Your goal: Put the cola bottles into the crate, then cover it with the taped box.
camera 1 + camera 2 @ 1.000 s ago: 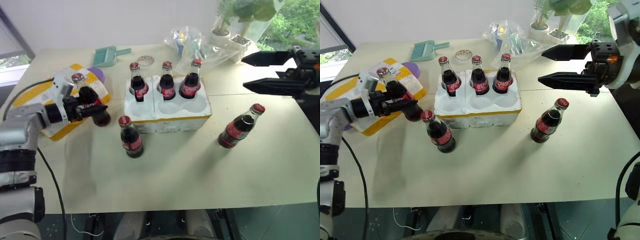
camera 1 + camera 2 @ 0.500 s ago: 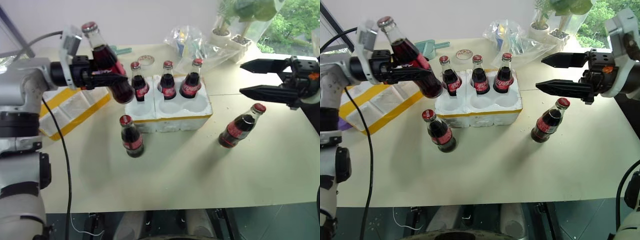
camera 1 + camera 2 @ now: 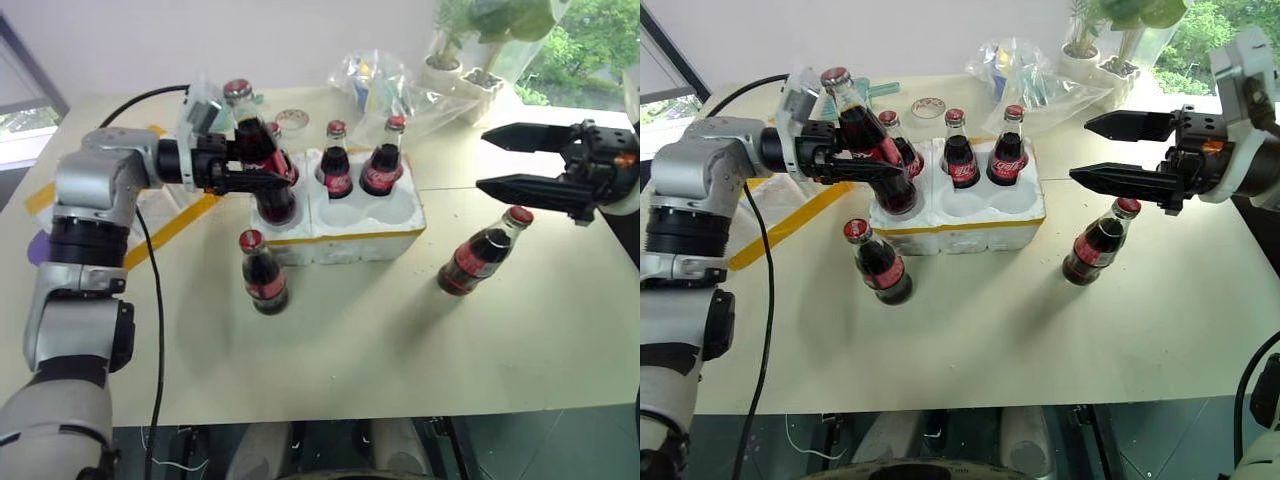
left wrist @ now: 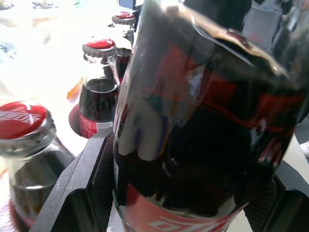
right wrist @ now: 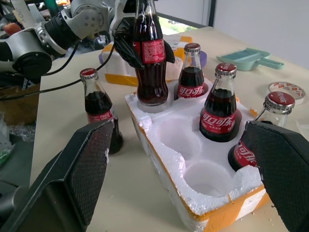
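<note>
Tabletop, cream-coloured, carries everything we note here. Along its left side we find the taped box, white foam with yellow bands, largely hidden behind the left arm. At the centre sits the crate, a low white foam block with a yellow strip along its near lower edge. Its back row holds three cola bottles, of which we mark the middle one and the right one; the third, at the back left, is partly covered by the held bottle. In the front row, the middle and right wells show bare foam in the right wrist view.

We record the left pincer clamped on a fourth cola bottle, gripping it about the body; the bottle leans with its cap toward the rear left, and its base sits at the front left well, though we cannot tell whether it is fully seated. A fifth bottle stands upright on the tabletop just in front of the crate's left corner. A sixth bottle stands upright on the right, apart from the crate.

The right pincer hangs above that sixth bottle, fingers spread wide and holding nothing.

At the far edge we see a teal dustpan and a clear plastic bag.
</note>
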Robot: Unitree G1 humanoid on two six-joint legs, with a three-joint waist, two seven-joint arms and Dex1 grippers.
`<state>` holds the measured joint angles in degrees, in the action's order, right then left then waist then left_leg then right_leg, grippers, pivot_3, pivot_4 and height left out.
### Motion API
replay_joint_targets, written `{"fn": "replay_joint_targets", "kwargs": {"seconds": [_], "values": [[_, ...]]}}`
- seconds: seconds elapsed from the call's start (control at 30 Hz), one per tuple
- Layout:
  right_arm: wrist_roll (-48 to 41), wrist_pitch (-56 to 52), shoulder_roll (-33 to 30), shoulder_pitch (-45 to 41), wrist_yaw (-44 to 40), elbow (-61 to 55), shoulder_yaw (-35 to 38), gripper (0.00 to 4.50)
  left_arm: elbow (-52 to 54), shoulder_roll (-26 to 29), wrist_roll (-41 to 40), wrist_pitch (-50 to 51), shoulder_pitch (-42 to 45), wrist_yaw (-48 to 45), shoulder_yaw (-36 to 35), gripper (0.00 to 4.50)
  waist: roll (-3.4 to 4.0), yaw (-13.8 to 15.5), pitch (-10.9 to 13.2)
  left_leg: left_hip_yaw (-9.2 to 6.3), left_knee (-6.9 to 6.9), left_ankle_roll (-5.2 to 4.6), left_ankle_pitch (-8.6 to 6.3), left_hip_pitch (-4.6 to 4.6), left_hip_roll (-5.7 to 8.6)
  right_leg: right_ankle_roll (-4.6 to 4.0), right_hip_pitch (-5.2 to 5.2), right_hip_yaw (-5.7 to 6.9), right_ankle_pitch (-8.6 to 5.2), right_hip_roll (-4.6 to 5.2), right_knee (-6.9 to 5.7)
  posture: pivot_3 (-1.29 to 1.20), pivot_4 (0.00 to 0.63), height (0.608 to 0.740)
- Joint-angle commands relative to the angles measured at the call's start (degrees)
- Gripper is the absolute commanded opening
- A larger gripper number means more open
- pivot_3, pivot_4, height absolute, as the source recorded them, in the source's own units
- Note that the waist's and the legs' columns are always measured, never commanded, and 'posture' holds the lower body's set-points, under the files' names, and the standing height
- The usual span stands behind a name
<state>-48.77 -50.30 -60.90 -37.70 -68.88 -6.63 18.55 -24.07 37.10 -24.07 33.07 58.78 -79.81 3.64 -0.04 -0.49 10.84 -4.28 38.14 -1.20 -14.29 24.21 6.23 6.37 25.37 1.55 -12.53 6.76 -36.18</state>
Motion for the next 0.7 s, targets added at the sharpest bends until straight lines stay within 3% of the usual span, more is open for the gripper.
{"fn": "replay_joint_targets", "kwargs": {"seconds": [0.03,0.23,0.27,0.3,0.33,0.57,0.7], "values": [[-1.6,0.1,-0.8,-2.1,0.6,-0.1,2.1,4.5,0.3,-0.7,1.6,-4.0,0.2,0.6,-0.1,2.77,0.0,0.0,0.0,0.0,0.01,0.01,0.0,0.01,0.0,0.0,0.0,0.0,0.0,0.0,0.0,0.0,0.15,0.74],[-0.7,1.1,-0.8,-4.3,0.2,2.0,0.7,4.5,-1.2,-1.0,6.0,-9.4,-2.4,0.1,2.6,2.77,0.0,-0.1,0.0,0.0,0.01,0.01,0.0,0.01,0.0,0.0,0.01,0.0,0.0,0.0,0.0,0.0,0.15,0.74],[-0.7,1.2,-0.8,-4.8,0.0,2.3,0.4,4.5,-1.4,-1.2,6.3,-9.5,-2.6,0.2,2.8,3.81,0.0,-0.1,0.0,0.0,0.01,0.0,0.0,0.02,0.0,0.0,0.01,0.0,0.0,0.0,0.0,0.0,0.15,0.74],[-0.7,1.2,-0.8,-5.1,-0.1,2.6,0.2,4.5,-1.5,-1.3,6.4,-9.5,-2.6,0.2,2.9,4.23,0.0,-0.1,0.0,0.0,0.01,0.0,0.0,0.02,0.0,0.0,0.01,0.0,0.0,0.0,0.0,0.0,0.15,0.74],[-0.6,1.3,-0.8,-5.4,-0.3,2.9,0.0,4.5,-1.3,-1.4,6.5,-9.5,-2.8,0.2,3.0,4.37,0.0,-0.1,0.0,0.0,0.01,-0.01,0.0,0.02,0.0,0.0,0.01,0.0,0.0,0.0,0.0,0.0,0.15,0.74],[0.0,1.7,-0.3,-6.9,-1.1,3.8,-1.7,4.5,4.4,0.7,3.9,-7.0,-5.1,1.8,-0.4,4.37,0.01,-0.1,0.0,0.0,0.03,-0.03,-0.02,0.02,0.0,0.0,0.01,0.0,0.0,0.01,-0.01,0.0,0.15,0.74],[0.7,2.2,0.1,-8.0,-1.5,4.9,-2.9,4.5,13.8,5.6,-2.6,1.8,-8.7,3.0,-7.0,4.37,0.01,-0.4,0.0,0.0,0.03,-0.01,0.0,0.02,-0.03,0.0,0.03,-0.03,0.0,0.0,-0.01,0.0,0.15,0.74]]}}
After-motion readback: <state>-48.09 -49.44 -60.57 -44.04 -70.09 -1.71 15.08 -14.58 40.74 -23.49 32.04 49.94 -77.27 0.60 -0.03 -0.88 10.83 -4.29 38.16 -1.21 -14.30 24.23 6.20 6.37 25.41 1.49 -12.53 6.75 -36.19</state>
